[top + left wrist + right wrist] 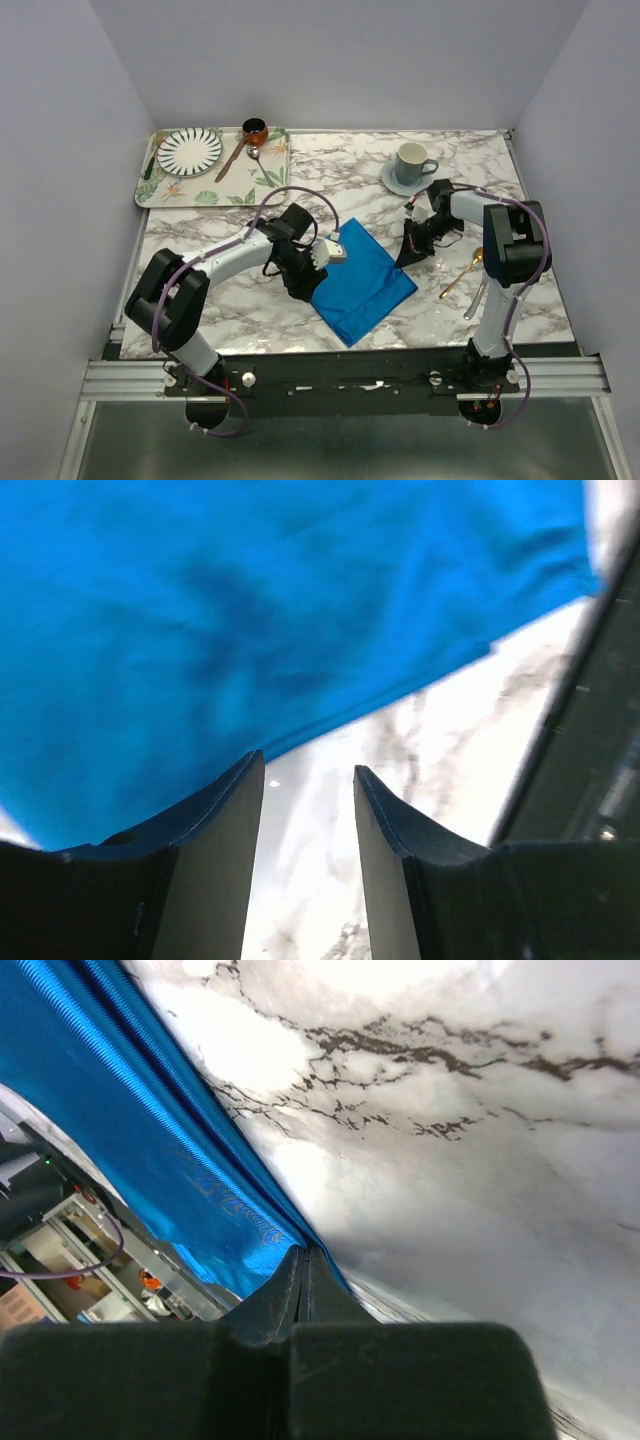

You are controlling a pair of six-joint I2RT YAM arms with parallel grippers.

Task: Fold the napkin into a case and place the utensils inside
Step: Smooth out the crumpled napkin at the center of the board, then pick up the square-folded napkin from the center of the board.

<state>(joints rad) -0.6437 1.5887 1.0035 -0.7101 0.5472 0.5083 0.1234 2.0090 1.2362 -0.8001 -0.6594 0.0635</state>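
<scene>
The blue napkin (pixel 365 282) lies on the marble table (pixel 230 300) between my arms, tilted like a diamond. At its left edge my left gripper (pixel 310 285) stands open; in the left wrist view the left gripper (pixel 308 770) has only bare table between its fingers and the napkin (pixel 250 630) just ahead of the tips. My right gripper (pixel 408 255) is at the cloth's upper right edge. In the right wrist view the right gripper (pixel 305 1252) is shut on the edge of the napkin (pixel 150 1150), which runs taut away from the tips. A gold spoon (pixel 462 273) lies to the right of the napkin.
A grey cup on a saucer (pixel 412 165) stands at the back right. At the back left, a patterned tray (pixel 165 190) carries a striped plate (pixel 189 150), a brown-handled spoon (pixel 232 160) and a small copper pot (pixel 255 130). Walls close in left and right.
</scene>
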